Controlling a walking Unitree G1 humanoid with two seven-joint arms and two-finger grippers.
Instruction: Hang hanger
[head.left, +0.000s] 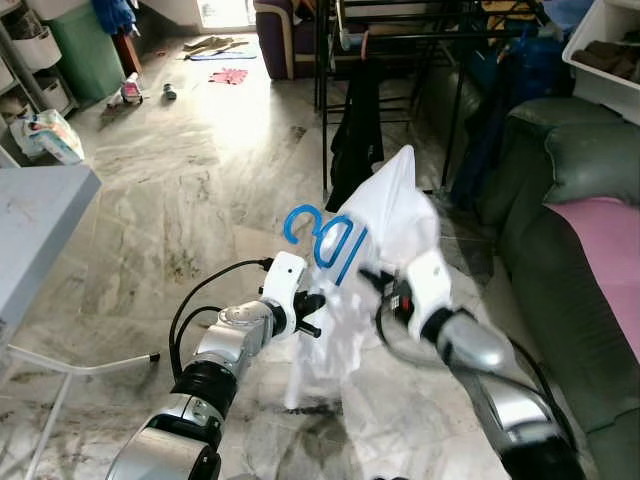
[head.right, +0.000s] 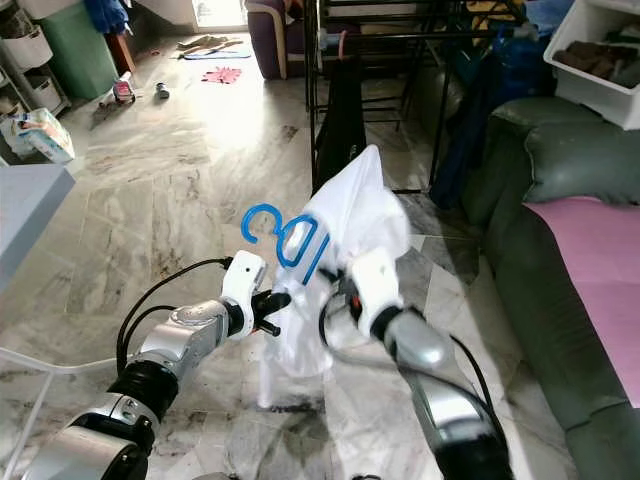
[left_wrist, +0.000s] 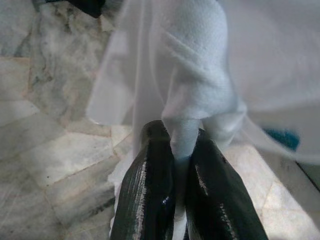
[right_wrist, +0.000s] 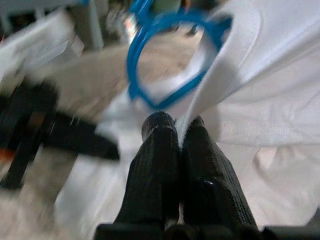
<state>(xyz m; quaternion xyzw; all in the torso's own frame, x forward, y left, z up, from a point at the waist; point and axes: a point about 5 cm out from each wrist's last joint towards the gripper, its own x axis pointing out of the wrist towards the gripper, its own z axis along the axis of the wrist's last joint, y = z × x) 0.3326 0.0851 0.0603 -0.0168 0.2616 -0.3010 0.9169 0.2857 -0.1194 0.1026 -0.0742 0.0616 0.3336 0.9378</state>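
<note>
Left gripper pinching shirt fold; right gripper pinching collar just below hanger; keep both pinches firm, raise hook level toward rack.

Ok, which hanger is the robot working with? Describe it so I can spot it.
Look before the black drying rack, where both grippers hold up a white garment. The hanger pokes out of its top on the robot's left: bright blue plastic, curled hook.

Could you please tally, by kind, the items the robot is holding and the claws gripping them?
Blue hanger: 1
White garment: 1
Claws shut on the garment: 2, left claw and right claw
Total: 4
</note>
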